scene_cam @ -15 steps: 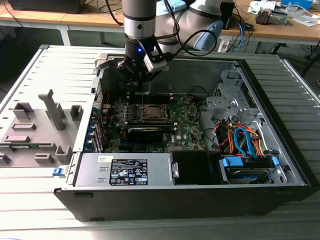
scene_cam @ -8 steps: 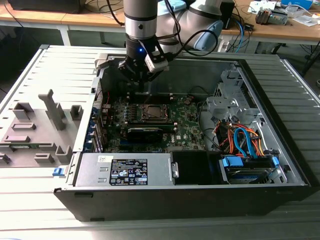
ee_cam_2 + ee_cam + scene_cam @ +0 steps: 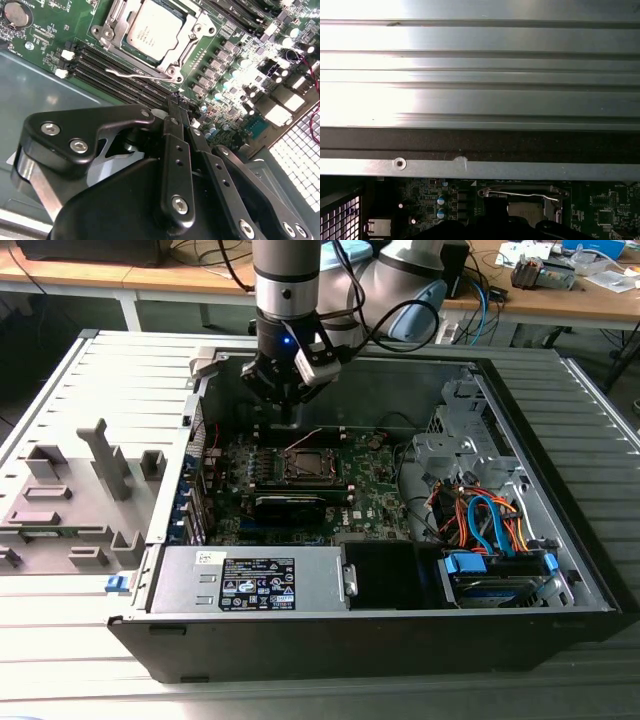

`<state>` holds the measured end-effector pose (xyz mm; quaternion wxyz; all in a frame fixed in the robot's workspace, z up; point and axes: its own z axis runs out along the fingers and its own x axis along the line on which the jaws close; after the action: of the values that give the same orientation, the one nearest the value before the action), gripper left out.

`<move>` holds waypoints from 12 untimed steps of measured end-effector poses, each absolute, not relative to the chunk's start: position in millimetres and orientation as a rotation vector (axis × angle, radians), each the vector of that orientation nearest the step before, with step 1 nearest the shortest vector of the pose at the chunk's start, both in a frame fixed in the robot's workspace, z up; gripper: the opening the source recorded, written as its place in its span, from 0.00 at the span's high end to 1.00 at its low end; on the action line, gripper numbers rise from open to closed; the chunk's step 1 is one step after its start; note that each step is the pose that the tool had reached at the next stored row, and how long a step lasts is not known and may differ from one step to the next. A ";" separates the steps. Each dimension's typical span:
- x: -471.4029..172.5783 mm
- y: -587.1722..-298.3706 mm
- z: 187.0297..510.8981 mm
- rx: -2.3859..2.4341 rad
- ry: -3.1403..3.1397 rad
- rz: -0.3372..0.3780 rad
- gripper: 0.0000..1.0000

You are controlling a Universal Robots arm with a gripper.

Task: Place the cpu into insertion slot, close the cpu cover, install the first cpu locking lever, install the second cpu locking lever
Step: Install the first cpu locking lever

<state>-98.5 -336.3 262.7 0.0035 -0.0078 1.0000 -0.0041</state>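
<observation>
The insertion slot [image 3: 308,462] sits mid-motherboard inside the open computer case. In the second wrist view the silver cpu [image 3: 152,29] lies in the slot with the metal cpu cover [image 3: 197,31] down around it. A thin wire locking lever [image 3: 135,73] runs along one side of the cover, and it also shows in the first wrist view [image 3: 520,194]. I cannot tell whether it is latched. My gripper [image 3: 288,416] hangs just behind the slot, above the board. Its black fingers [image 3: 175,150] are shut together and hold nothing.
A long black card [image 3: 292,506] lies just in front of the slot. The power supply [image 3: 250,580] lines the case's front, and drives with orange and blue cables [image 3: 490,525] fill the exterior view's right. A grey fixture tray [image 3: 70,500] stands outside, on the exterior view's left.
</observation>
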 end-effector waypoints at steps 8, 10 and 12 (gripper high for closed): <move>-95.7 -336.3 261.7 -0.024 3.135 -0.015 0.89; -95.1 -336.3 261.6 -0.024 3.134 -0.015 0.89; -94.3 -336.3 261.4 -0.024 3.135 -0.015 0.89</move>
<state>-94.3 -336.3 261.4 0.0035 -0.0078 1.0000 -0.0048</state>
